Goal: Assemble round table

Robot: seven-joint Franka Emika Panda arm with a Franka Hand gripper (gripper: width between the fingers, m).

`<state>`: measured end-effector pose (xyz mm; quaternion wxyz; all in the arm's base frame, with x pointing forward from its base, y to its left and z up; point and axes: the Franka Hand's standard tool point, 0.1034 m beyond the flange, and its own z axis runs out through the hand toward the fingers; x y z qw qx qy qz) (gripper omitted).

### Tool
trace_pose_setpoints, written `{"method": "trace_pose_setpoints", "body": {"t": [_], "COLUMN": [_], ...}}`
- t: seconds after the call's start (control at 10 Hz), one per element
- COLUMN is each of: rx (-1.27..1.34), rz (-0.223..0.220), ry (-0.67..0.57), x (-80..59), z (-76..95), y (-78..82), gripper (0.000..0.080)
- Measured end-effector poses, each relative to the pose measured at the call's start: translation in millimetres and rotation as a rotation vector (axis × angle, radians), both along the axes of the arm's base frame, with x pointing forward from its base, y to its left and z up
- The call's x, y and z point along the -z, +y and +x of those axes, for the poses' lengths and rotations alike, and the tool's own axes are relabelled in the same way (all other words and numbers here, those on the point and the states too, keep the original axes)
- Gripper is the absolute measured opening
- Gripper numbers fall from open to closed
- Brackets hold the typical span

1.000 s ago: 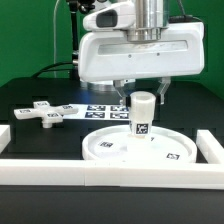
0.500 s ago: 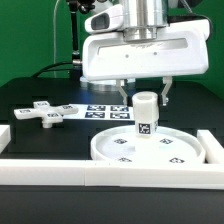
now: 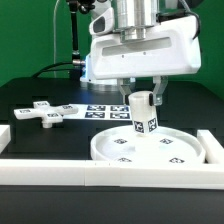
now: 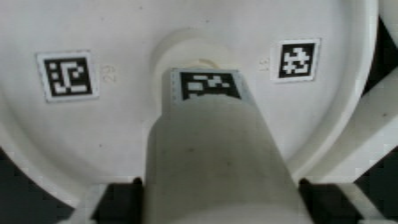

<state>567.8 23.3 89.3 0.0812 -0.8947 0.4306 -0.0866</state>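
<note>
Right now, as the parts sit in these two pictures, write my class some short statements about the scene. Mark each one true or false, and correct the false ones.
1. The leg stands on the round disc. True.
2. The cross-shaped base lies inside the disc. False: it lies on the table, apart from the disc, toward the exterior view's left.
3. The pincer has one finger on either side of the leg. True.
4. The leg bears no tag. False: a black-and-white tag shows on it.
5. The disc holds several tags on its inner face. True.
</note>
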Motion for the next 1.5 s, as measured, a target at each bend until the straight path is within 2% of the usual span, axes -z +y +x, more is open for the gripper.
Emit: {"method": "trace_pose_setpoints", "body": {"t": [0.2,0.5,0.9,1.2,1.3,1.4,1.5], "rx": [0.166,0.535,0.793,0.88,0.789,0.697,0.616], "rz": [0.055,0.168,0.254,0.29,0.273,0.254,0.239], "ry": [0.041,0.105,0.18,0.192,0.191,0.217,0.225], "x": [0.1,1.0,0.9,1.2,1.4,2.1,2.5], "z": [-3.2,-6.2,-2.0,-2.5,-4.3,-10.4,-13.2], "y": [2.1,9.1,23.8,26.4,24.2,14.3,5.6], "gripper": [0.0416,0.0416,0.0416,0.0416,0.0525,0.0611,0.0638]}}
